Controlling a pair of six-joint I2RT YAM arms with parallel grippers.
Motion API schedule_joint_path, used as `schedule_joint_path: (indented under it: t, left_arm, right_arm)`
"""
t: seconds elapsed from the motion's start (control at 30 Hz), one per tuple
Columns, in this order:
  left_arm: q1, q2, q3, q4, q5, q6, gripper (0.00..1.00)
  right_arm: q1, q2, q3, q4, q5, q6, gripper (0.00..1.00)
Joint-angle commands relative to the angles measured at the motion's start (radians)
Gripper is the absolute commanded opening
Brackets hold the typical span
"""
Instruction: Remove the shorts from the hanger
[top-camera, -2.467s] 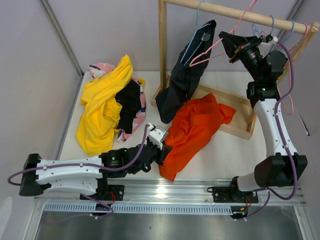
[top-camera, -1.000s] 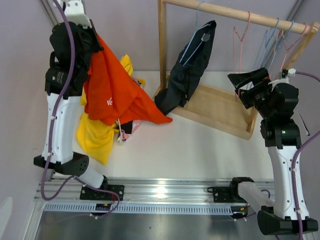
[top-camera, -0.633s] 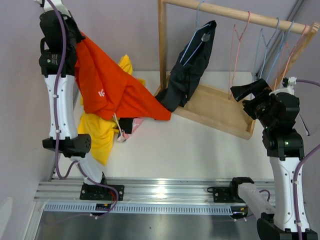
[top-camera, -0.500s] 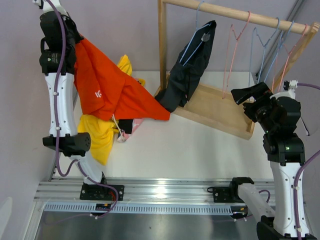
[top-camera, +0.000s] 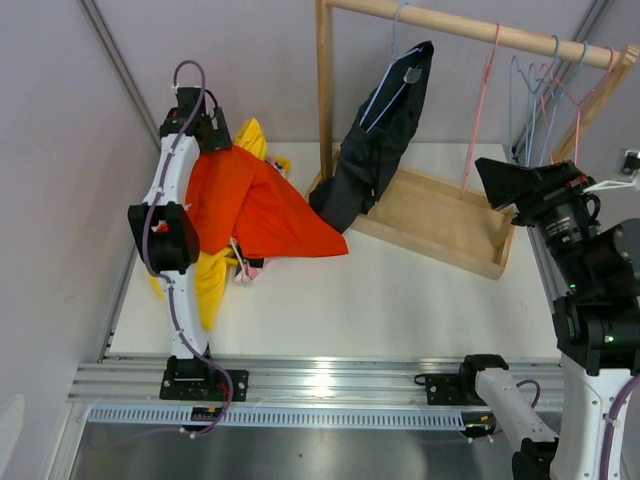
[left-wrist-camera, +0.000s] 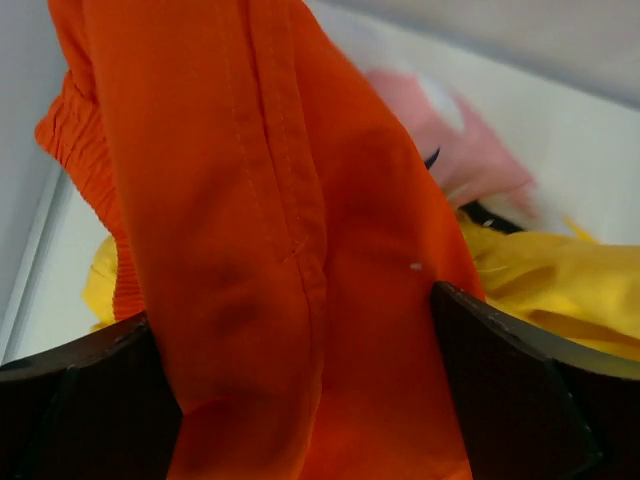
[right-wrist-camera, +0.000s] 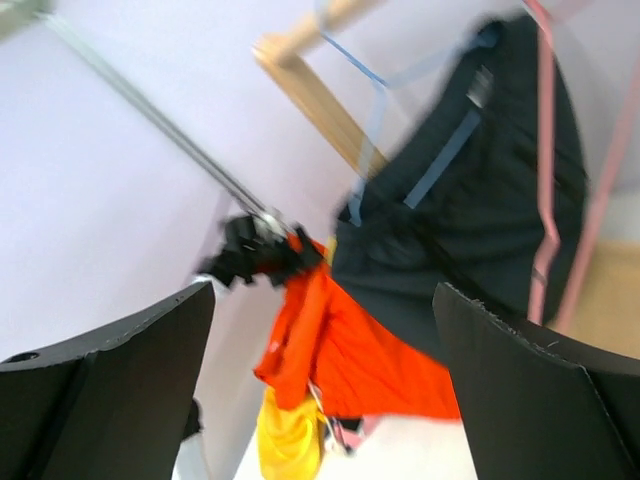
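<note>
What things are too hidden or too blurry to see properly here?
- Pink shorts: left wrist view, blurred and mostly covered by the orange-red shorts.
- Yellow shorts: top view, largely under the orange-red shorts and the left arm.
- Dark grey shorts: right wrist view, blur hides how the blue hanger holds them.

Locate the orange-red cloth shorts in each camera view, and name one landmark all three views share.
Top external: the orange-red cloth shorts sit left of centre, over the clothes pile.
Left wrist: they fill the centre, between the fingers.
Right wrist: low centre, under the dark slate cloth shorts.
Shared landmark: the yellow cloth shorts, beside them in every view.
</note>
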Motion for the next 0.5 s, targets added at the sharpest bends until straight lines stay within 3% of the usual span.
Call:
schedule_joint_path:
  t: [0.0, 0.27, 0.37, 0.47]
  left_arm:
    - [-0.004, -0.054, 0.057, -0.036, -0.033, -0.042, 0.99]
    - [-0.122, -0.377, -0.035, -0.007, -0.145, -0.001, 0.99]
    - [-0.163, -0.499, -0.085, -0.025, -0.163, -0.012, 0.99]
    - [-0.225, -0.668, -0.24, -0.001, -0.159, 0.002, 0.99]
  right_arm:
    - [0.003, 0.039, 0.086, 0.086, -0.079, -0.019, 0.99]
    - [0.02, 0.189, 0.182, 0.193, -0.1, 0.017, 0.97]
    - [0.081, 0.298, 0.264, 0.183, -0.041, -0.032, 0.96]
    - [0.175, 0.434, 0.414, 0.123, 0.039, -0.11, 0.96]
